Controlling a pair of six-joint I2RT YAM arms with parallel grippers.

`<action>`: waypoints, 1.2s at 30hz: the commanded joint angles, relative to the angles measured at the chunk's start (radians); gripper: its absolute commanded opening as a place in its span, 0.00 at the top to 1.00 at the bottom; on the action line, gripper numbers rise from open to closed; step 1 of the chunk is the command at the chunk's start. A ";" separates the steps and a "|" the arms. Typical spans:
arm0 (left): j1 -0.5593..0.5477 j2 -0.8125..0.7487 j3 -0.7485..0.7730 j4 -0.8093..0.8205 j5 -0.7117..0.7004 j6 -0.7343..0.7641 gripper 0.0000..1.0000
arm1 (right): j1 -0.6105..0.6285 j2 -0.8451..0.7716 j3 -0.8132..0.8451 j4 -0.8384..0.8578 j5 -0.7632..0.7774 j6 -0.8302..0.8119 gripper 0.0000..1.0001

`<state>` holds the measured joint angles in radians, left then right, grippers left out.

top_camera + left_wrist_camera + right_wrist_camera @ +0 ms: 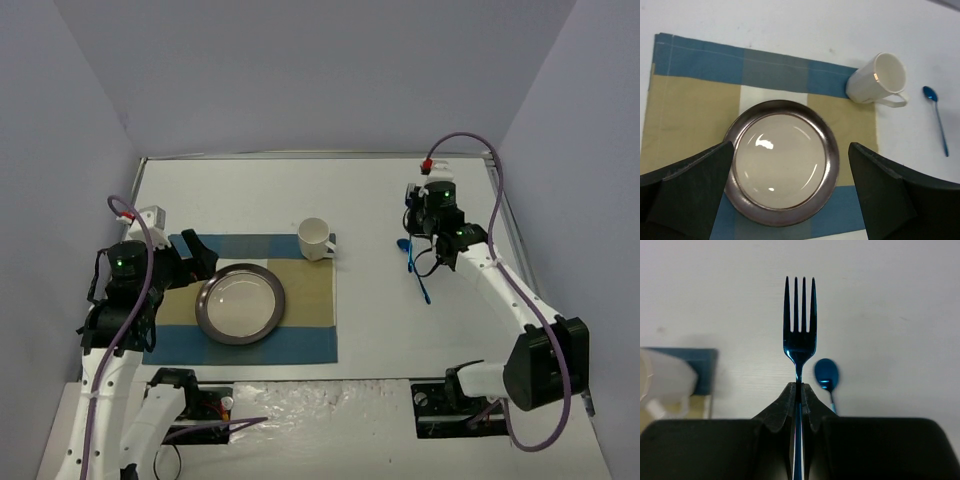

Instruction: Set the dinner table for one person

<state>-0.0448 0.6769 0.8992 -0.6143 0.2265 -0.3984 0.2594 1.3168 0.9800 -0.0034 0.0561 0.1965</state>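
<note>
fork held thin: it could swivel or slip

the table bore a placemat at its near left, with a plate on it and a cup at its far corner. the left gripper hung wide open over the plate. the right gripper was clamped on the fork by its slim handle; so narrow a hold might let it twist, or drop beside the spoon.

The dinner table is flat, white, matte and rectangular.
</note>
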 commanded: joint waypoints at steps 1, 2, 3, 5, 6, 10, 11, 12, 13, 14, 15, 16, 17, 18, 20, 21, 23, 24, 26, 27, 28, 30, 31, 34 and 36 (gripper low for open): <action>-0.045 0.058 0.082 0.180 0.079 -0.119 0.03 | 0.177 -0.082 0.017 0.053 -0.078 0.050 1.00; -0.074 0.074 0.089 0.199 0.061 -0.129 0.03 | 0.206 -0.094 0.011 0.063 -0.079 0.063 1.00; -0.115 0.087 0.098 0.212 0.032 -0.138 0.03 | 0.232 -0.105 0.008 0.068 -0.080 0.073 1.00; -0.203 0.128 0.111 0.261 -0.036 -0.152 0.03 | 0.303 -0.121 0.000 0.091 -0.082 0.103 1.00; -0.249 0.141 0.116 0.287 -0.071 -0.155 0.03 | 0.334 -0.125 -0.003 0.103 -0.082 0.112 1.00; -0.433 0.231 0.142 0.405 -0.226 -0.149 0.03 | 0.416 -0.120 0.001 0.136 -0.084 0.147 1.00; -0.490 0.265 0.153 0.445 -0.266 -0.148 0.03 | 0.440 -0.116 0.001 0.153 -0.085 0.160 1.00; -0.519 0.280 0.156 0.480 -0.279 -0.148 0.03 | 0.450 -0.113 0.000 0.166 -0.085 0.171 1.00; -0.537 0.309 0.162 0.509 -0.290 -0.148 0.03 | 0.466 -0.111 0.000 0.175 -0.083 0.179 1.00; -0.555 0.338 0.168 0.537 -0.301 -0.149 0.03 | 0.481 -0.110 -0.001 0.184 -0.080 0.186 1.00; -0.571 0.362 0.175 0.563 -0.311 -0.150 0.03 | 0.493 -0.108 -0.003 0.193 -0.075 0.195 1.00; -0.586 0.382 0.181 0.587 -0.319 -0.152 0.04 | 0.500 -0.105 -0.005 0.200 -0.067 0.203 1.00; -0.600 0.403 0.187 0.618 -0.329 -0.152 0.05 | 0.506 -0.101 -0.005 0.211 -0.064 0.212 1.00; -0.615 0.425 0.193 0.652 -0.338 -0.151 0.06 | 0.511 -0.097 -0.004 0.225 -0.064 0.219 1.00; -0.639 0.465 0.201 0.678 -0.354 -0.157 0.10 | 0.526 -0.087 0.000 0.233 -0.068 0.225 1.00; -0.643 0.484 0.204 0.697 -0.352 -0.162 0.11 | 0.532 -0.082 0.003 0.234 -0.064 0.225 1.00; -0.650 0.511 0.211 0.723 -0.347 -0.173 0.14 | 0.539 -0.076 0.003 0.235 -0.059 0.226 1.00; -0.653 0.520 0.212 0.735 -0.343 -0.179 0.15 | 0.541 -0.074 0.005 0.237 -0.059 0.227 1.00; -0.658 0.542 0.217 0.760 -0.331 -0.189 0.20 | 0.545 -0.071 -0.001 0.243 -0.059 0.229 1.00; -0.660 0.551 0.223 0.768 -0.326 -0.192 0.24 | 0.546 -0.069 -0.002 0.244 -0.059 0.230 1.00; -0.661 0.557 0.229 0.770 -0.323 -0.192 0.28 | 0.546 -0.068 -0.002 0.244 -0.059 0.230 1.00; -0.662 0.562 0.231 0.772 -0.322 -0.192 0.31 | 0.545 -0.065 -0.003 0.243 -0.059 0.230 1.00; -0.662 0.564 0.232 0.775 -0.321 -0.192 0.36 | 0.545 -0.065 -0.003 0.244 -0.041 0.230 1.00; -0.662 0.572 0.234 0.769 -0.321 -0.191 0.45 | 0.546 -0.060 -0.002 0.245 -0.030 0.230 1.00; -0.662 0.579 0.239 0.761 -0.319 -0.191 0.51 | 0.548 -0.055 0.001 0.247 -0.032 0.231 1.00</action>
<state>-0.7007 1.2631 1.0709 0.0540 -0.0874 -0.5817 0.7999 1.2550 0.9723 0.1493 -0.0078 0.4192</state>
